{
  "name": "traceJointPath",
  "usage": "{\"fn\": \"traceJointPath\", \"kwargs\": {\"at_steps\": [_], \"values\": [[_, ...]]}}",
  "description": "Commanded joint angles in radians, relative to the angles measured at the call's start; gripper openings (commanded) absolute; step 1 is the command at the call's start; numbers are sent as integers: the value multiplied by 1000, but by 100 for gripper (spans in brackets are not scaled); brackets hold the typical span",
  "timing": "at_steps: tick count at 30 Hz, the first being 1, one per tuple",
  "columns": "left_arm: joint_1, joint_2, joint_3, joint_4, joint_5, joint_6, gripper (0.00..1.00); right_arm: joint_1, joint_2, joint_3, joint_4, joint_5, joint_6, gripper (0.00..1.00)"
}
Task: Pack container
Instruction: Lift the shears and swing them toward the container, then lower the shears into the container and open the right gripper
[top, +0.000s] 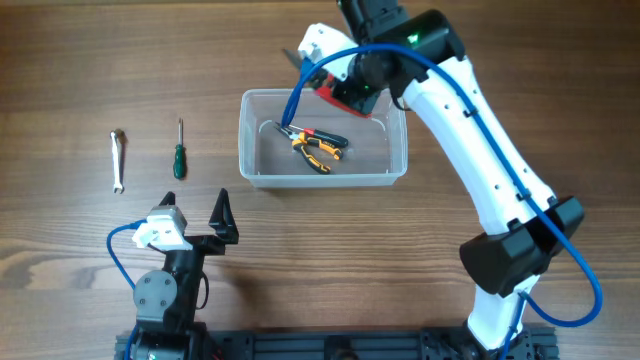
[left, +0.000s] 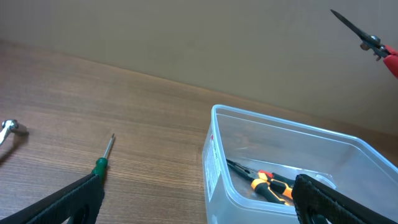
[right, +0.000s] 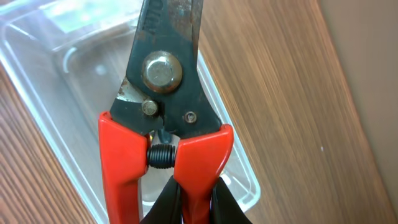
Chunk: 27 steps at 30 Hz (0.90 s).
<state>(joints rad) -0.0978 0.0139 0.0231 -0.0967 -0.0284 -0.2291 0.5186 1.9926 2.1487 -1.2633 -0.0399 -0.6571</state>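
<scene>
The wooden table (top: 80, 60) carries the container (top: 320, 178) a little right of centre, at about 2 o'clock from the left gripper (top: 195, 222), which rests near the front edge with its jaws spread wide and empty. The right gripper (right: 193, 202) hangs over the tub's far rim, toward its 1 o'clock corner, jaws pinched on one red handle of the snips (right: 163, 74), whose blades point up and away toward 10 o'clock. Orange-and-black pliers (top: 315, 145) already lie mid-tub, noses toward 10 o'clock. Outside, at the tub's 9 o'clock, wait a green-handled screwdriver (top: 179, 150) and, farther out, a small wrench (top: 117, 160). The step in hand looks like setting the snips down inside. To do it well, I would bring the tool toward the tub's centre so the blades clear the far wall, level it along the long side, and aim for the free floor at the 3 o'clock end beside the pliers. Lowering close to the bottom before letting go should keep the light tub from jolting or sliding
</scene>
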Motion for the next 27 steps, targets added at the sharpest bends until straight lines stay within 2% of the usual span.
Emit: {"fn": "traceJointPath", "kwargs": {"at_steps": [1,22,27], "values": [[5,-6,-5,3,12,9,100,0,32,-17,16,-28,-28,4],[5,-6,-5,3,12,9,100,4,159,-18,-12,-187,-23,4],[5,-6,-5,3,12,9,100,12,177,-64,4,-187,-23,4]]}}
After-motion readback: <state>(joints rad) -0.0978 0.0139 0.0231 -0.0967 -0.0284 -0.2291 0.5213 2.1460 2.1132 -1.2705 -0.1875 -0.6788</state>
